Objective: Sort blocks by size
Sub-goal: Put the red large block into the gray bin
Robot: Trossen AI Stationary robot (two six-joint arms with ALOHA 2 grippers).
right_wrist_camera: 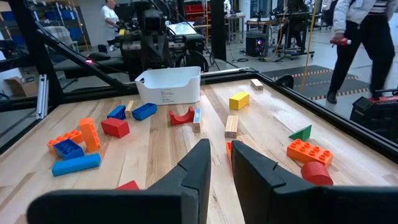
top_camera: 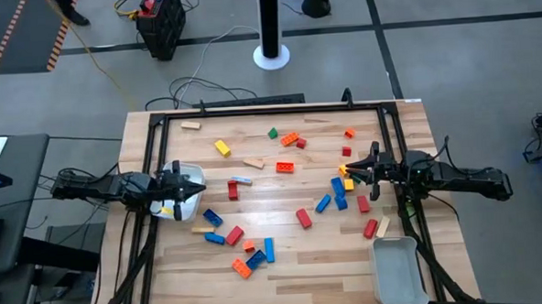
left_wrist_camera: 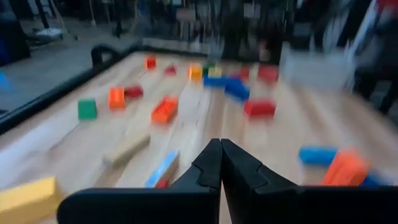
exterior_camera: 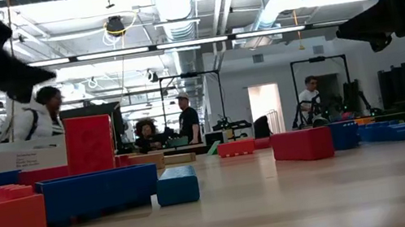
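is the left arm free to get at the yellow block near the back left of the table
Probably yes. The left end effector hangs shut over the white tray, holding nothing, and the bare wood between it and the yellow block shows no obstacle.

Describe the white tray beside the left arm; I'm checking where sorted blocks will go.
The white rectangular plastic tray stands upright on the wooden table's left side, open top, rounded corners, a small printed label on one wall. The left claw hangs over it, shut. A yellow piece shows at its edge; its other contents stay hidden.
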